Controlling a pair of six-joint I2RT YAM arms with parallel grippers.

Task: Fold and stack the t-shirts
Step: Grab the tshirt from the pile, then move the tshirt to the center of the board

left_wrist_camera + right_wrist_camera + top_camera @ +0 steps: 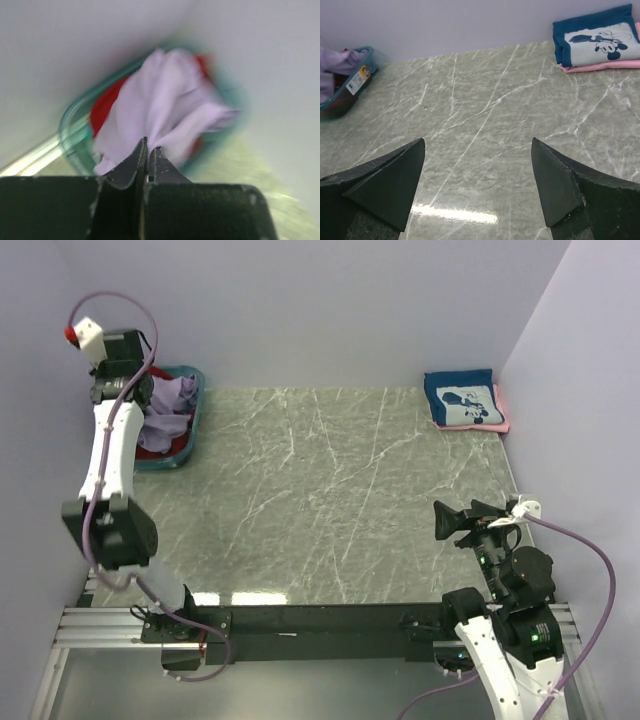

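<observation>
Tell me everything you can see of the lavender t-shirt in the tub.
The lavender t-shirt is plain soft cloth, unfolded, crumpled in loose folds. It lies heaped in the teal tub at the far left corner of the table, over a red shirt, rising above the rim. The left gripper is shut on one edge, cloth gathered where the jaws meet. The wrist view is blurred; no finer detail shows.

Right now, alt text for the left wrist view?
The left gripper is shut on a fold of the lavender t-shirt, which is bunched over a red t-shirt inside a teal tub. The picture is motion-blurred, with a pale wall behind.
</observation>
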